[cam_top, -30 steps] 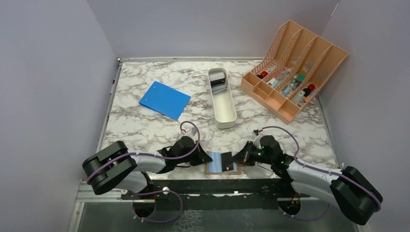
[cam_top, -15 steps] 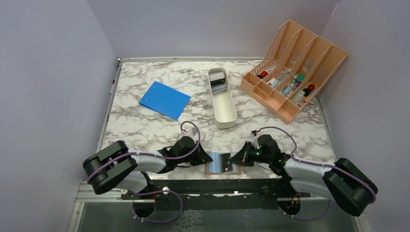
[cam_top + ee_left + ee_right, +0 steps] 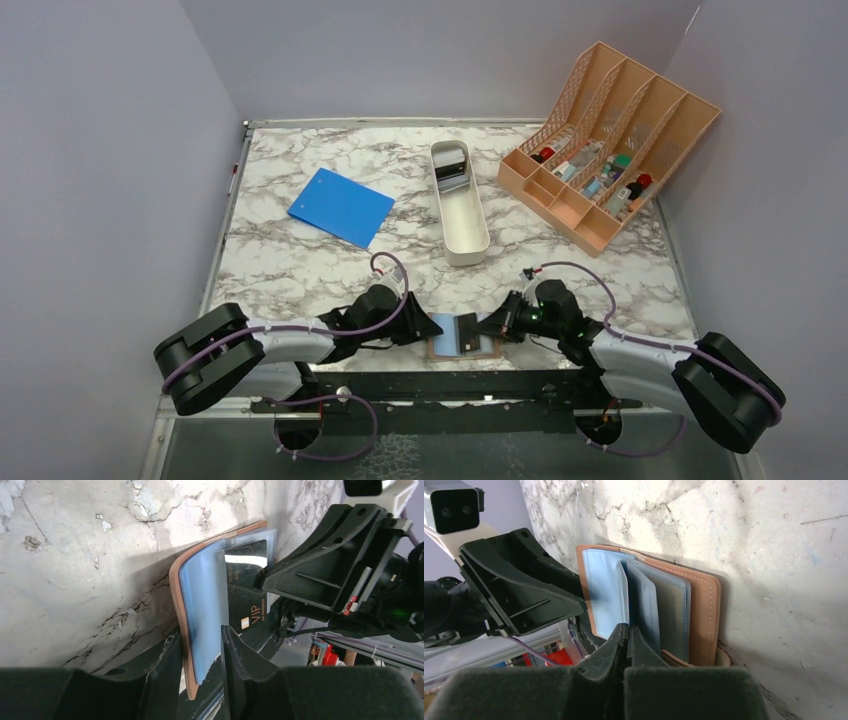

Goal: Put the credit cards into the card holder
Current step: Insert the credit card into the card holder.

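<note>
The brown card holder (image 3: 432, 352) lies open at the table's near edge, pale blue inside (image 3: 200, 590) (image 3: 704, 610). A black credit card (image 3: 245, 600) marked VIP sits in a clear inner sleeve and shows as a dark patch from above (image 3: 468, 335). My left gripper (image 3: 425, 328) (image 3: 200, 635) is open, its jaws on either side of the holder's left flap with a gap. My right gripper (image 3: 490, 325) (image 3: 627, 626) is shut, its tips pinching the edge of an inner sleeve. More credit cards (image 3: 452, 170) stand in the far end of the white tray.
A long white tray (image 3: 465, 250) stands mid-table. The blue notebook (image 3: 342, 207) lies at the back left and the peach lattice organiser (image 3: 610, 140) at the back right. A black rail runs just below the card holder along the table's near edge.
My left gripper's jaws have opened off the holder's left flap, and that arm's elbow has swung left. The right gripper stays shut at the holder, shifted slightly.
</note>
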Motion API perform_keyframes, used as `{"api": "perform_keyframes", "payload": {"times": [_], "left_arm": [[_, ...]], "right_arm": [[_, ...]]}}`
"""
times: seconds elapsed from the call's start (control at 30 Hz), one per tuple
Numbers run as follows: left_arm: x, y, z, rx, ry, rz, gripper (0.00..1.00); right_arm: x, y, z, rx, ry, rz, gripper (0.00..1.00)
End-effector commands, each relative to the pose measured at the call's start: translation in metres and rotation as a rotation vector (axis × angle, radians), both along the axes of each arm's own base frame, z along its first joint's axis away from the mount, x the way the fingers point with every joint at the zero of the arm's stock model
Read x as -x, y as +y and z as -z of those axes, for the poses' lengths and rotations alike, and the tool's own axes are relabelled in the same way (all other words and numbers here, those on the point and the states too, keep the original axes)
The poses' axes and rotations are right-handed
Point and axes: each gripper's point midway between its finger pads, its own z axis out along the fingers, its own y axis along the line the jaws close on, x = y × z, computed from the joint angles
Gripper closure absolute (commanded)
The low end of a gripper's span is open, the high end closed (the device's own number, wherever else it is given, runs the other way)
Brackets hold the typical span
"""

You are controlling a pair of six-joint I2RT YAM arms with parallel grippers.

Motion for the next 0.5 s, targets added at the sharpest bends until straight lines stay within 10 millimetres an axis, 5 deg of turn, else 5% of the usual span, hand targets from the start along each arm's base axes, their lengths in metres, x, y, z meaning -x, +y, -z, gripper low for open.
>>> {"api": "perform_keyframes", "payload": {"times": [0.0, 0.27, 0.47], "left_arm": [[0.0056, 0.0022, -0.0071, 0.034, -0.002, 0.001, 0.64], [0.0069, 0.0001, 0.0007, 0.006, 0.011, 0.018, 0.89], [0.0058, -0.0040, 0.0008, -0.002, 0.002, 0.030, 0.89]], "right_arm": [[0.0002, -0.0065, 0.0108, 0.025, 0.011, 0.038, 0.99], [-0.0028, -0.0018, 0.0123, 0.030, 0.020, 0.025, 0.98], [-0.0033, 0.0002, 0.0137, 0.043, 0.018, 0.009, 0.97]]}}
